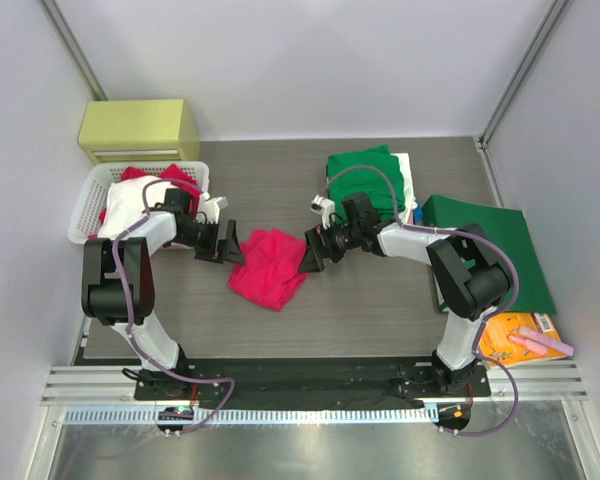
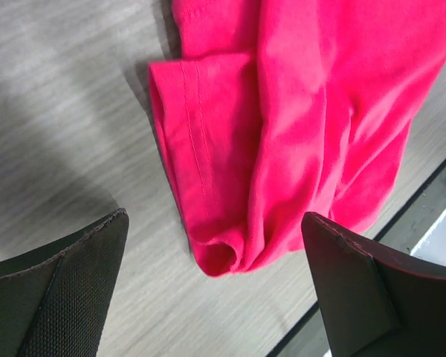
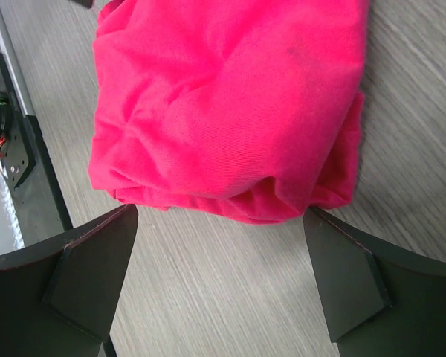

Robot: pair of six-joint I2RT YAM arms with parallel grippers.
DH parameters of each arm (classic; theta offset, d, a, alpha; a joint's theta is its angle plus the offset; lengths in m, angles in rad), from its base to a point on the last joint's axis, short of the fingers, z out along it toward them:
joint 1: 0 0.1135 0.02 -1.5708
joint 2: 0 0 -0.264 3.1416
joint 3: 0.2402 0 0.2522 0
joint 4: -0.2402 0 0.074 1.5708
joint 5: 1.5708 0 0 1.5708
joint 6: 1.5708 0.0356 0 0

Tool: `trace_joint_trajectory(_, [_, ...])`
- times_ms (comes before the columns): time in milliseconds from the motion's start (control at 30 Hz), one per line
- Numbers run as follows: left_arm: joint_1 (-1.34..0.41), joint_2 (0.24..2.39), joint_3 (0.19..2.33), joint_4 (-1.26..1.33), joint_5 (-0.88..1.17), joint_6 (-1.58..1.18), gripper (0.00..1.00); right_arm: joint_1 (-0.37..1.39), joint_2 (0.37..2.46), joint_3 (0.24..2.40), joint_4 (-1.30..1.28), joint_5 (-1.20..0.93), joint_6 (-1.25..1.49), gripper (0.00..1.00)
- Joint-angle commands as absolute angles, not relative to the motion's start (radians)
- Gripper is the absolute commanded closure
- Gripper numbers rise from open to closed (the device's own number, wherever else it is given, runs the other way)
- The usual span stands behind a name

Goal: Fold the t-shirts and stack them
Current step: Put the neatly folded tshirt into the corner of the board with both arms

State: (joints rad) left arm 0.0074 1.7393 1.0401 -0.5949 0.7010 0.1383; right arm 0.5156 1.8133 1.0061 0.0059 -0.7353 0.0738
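On the grey wood-grain table (image 1: 270,190), one crumpled red shirt (image 1: 268,268) lies between the left gripper (image 1: 224,246) and right gripper (image 1: 312,252), both gaping and empty, with one folded green shirt (image 1: 365,175) beyond it rightward, one white basket (image 1: 85,205) beyond it leftward, and plain white walls (image 1: 310,60) behind.

Matt pinkish-red cloth t-shirt (image 1: 269,266)

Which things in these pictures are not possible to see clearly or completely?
Top view: the left arm covers part of the basket, so its clothes cannot be counted.
Top view: the green t-shirt hides the pile beneath; only a white edge shows.
Both wrist views: the red t-shirt is cut off by the frame edge; no neck label shows.
Top view: print on the orange packet is too small.
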Motion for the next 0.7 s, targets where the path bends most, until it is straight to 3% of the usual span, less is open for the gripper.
trace_joint_trajectory(0, [0.041, 1.68, 1.005, -0.67, 0.709, 0.127, 0.0, 0.503, 1.844, 1.051, 0.058, -0.715, 0.064, 0.0])
trace_joint_trajectory(267, [0.037, 1.663, 1.0, -0.719, 0.963, 0.109, 0.0, 0.463, 1.888, 1.082, 0.083, -0.704, 0.069, 0.0])
trace_joint_trajectory(667, [0.026, 1.786, 1.025, -0.729, 0.976, 0.094, 0.0, 0.46, 1.95, 1.123, 0.138, -0.699, 0.104, 0.0])
